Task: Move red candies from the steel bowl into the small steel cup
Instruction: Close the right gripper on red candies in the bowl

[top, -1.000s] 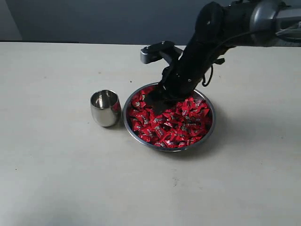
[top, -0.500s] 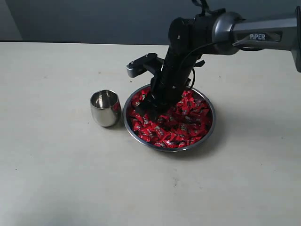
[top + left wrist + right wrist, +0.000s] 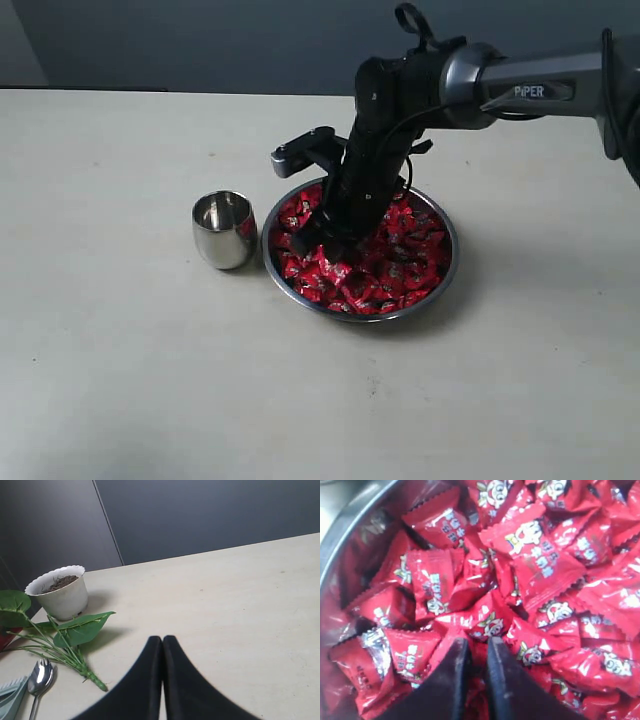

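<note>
Currently our right gripper (image 3: pixel 476 649) pinches red candies (image 3: pixel 535 565), jaws nearly together. We find the small steel cup (image 3: pixel 223 228) frame-left of it.

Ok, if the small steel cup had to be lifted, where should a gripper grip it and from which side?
The small steel cup is likely best pinched at its rim from above, one finger inside the open mouth, on the side away from the steel bowl. It stands upright, has no handle, and its rounded polished sides may slip.

text: PIPER | on: right arm (image 3: pixel 529 91) | red candies (image 3: pixel 535 555): wrapper print illegible
</note>
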{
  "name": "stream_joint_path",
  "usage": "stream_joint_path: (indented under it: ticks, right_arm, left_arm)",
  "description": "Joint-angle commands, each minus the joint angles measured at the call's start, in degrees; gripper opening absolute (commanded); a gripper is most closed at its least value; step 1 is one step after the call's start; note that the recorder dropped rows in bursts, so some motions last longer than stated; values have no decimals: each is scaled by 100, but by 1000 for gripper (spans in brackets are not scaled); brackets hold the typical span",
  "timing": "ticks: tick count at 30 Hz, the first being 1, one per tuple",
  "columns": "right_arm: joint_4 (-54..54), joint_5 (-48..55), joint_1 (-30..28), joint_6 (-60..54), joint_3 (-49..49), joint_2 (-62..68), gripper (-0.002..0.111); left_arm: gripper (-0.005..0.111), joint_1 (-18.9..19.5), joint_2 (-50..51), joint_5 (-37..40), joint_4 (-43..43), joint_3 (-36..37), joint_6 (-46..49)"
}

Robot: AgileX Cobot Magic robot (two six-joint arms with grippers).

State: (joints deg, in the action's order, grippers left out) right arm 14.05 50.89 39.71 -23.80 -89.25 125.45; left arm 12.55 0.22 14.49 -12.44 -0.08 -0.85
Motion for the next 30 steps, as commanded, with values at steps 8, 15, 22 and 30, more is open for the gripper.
stream_joint_path:
  ticks: [8, 15, 22, 30]
  right_arm:
    - [-28, 111, -7, 394, -263, -195, 0]
    - [-9, 147, -7, 427, -379, -373, 0]
    - [179, 308, -7, 441, -379, -395, 0]
    - [361, 319, -7, 451, -379, -637, 0]
  left_arm:
    - [0, -16, -22, -76, -25, 8, -21]
    - [0, -16, -22, -76, -25, 8, -21]
    - [0, -16, -22, -76, -25, 8, -21]
    - [0, -16, -22, -76, -25, 8, -21]
